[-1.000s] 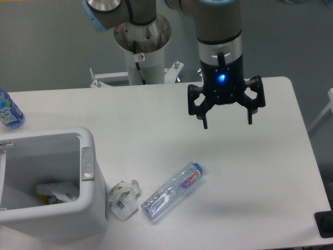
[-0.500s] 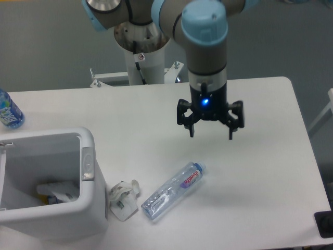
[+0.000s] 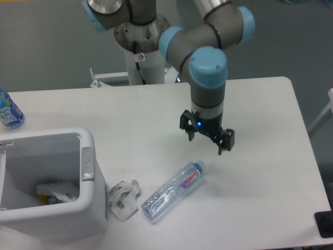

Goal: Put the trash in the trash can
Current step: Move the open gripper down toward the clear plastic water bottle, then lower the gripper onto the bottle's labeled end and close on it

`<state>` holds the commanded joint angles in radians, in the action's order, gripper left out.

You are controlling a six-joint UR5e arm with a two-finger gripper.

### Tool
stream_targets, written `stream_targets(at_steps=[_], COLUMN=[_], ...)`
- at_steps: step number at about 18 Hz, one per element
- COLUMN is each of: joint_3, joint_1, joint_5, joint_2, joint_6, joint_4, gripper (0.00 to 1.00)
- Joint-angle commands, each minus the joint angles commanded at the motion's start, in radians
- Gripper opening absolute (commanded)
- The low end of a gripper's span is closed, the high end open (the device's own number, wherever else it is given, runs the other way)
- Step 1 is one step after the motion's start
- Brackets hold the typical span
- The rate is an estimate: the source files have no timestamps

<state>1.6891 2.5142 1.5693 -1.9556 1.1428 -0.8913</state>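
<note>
1. Above the middle of the table [image 3: 260, 172], we see the gripper [image 3: 206, 144] hanging with its fingers spread wide and nothing between them.
2. Over the last second it has dropped from well above the table to low over it, and it has swung left toward the cap end of the water bottle [image 3: 173, 190]. It has also turned about its own axis, so the line between the fingers now runs slantwise rather than level across the view.
3. We read that drop and turn as the approach for a first pick, with the fingers being lined up to close across the bottle's width. The gripper is still apart from the bottle, just beyond its blue cap.
4. The bottle lies on its side on the table, slanting from lower left up to the cap at upper right, and it has not shifted in that second.
5. The crumpled wrapper [image 3: 123, 200] sits just left of the bottle's base and just beside the outer wall of the trash can [image 3: 87, 179]. It has not moved either.
6. The trash can stands at the left edge with its mouth open upward, and some scraps already lie inside it.
7. A second bottle [image 3: 9, 111] with a blue and white label stands at the far left edge, well apart from the rest.
8. Neither piece of trash is in the can yet, so we judge the task barely begun.
</note>
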Motion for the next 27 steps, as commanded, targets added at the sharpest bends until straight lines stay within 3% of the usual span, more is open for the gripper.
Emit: stream_targets(at_steps=[4, 8, 13, 27], joint_3=[0.009, -0.018, 0.021, -0.003], joint_1=[-0.009, -0.031, -0.058, -0.061], joint_5=[-0.046, -0.049, -0.046, -0.048], joint_2=[-0.012, -0.089, -0.089, -0.143], joint_6=[-0.012, -0.011, -0.014, -0.018], joint_4=[0.000, 0.006, 0.002, 0.002], gripper=[1.00, 1.00, 1.00, 1.00])
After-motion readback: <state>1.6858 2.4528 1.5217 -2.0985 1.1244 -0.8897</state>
